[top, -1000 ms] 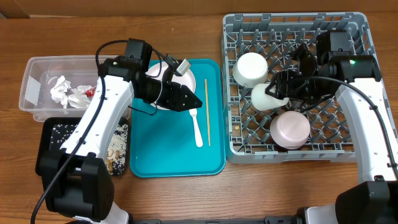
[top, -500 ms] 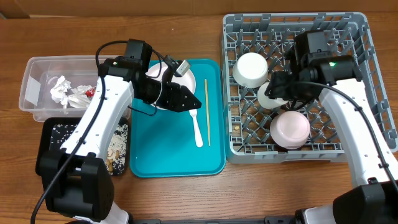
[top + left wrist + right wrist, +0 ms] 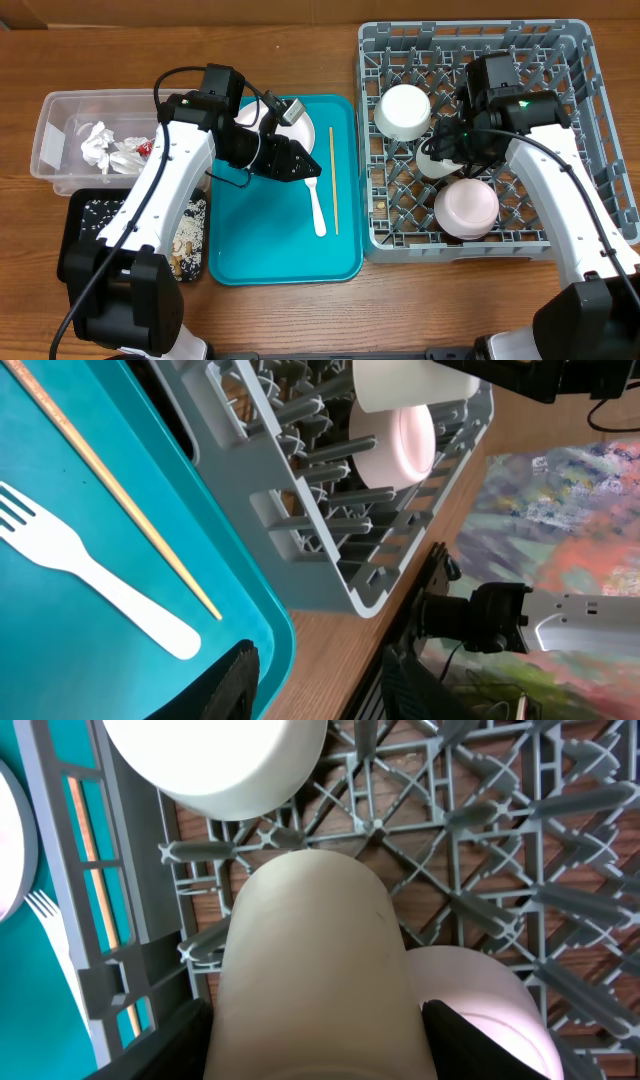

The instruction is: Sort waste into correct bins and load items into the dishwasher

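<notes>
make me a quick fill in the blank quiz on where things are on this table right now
1. On the teal tray, the chopstick lies right beside a white plastic ___.
2. The red wrapper sits in the clear tub next to crumpled white ___.
3. The right tool grips a small white ___ over the dish rack.

Missing words: fork; napkins; cup
</notes>
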Action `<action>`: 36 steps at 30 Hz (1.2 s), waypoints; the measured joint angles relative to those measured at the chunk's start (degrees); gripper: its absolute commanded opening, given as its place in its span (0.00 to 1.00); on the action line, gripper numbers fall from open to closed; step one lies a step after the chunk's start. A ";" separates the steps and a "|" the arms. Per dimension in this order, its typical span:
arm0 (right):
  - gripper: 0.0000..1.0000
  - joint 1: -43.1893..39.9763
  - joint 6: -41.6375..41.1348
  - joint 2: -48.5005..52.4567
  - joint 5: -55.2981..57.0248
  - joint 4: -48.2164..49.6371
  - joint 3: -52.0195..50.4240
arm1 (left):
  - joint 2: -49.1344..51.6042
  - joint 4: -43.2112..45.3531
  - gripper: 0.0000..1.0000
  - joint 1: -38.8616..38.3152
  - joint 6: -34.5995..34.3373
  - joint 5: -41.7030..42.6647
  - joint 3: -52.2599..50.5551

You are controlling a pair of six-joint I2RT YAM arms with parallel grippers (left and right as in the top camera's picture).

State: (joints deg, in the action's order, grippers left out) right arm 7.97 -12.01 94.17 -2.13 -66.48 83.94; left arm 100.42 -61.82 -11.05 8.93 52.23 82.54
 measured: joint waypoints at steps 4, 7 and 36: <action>0.29 0.00 0.02 -0.33 0.00 1.42 -0.87 | 0.00 0.02 0.43 0.00 0.00 -0.02 0.00; 0.29 0.00 0.04 -0.83 -0.04 1.97 -1.60 | 0.00 0.04 0.43 0.02 0.00 -0.02 0.00; 0.33 0.00 0.09 -1.01 -0.59 3.91 -2.05 | 0.00 0.04 0.44 0.00 0.00 -0.02 0.00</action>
State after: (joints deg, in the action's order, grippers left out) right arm 7.97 -11.92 93.17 -2.72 -62.57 81.89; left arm 100.42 -61.78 -11.05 8.93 52.21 82.54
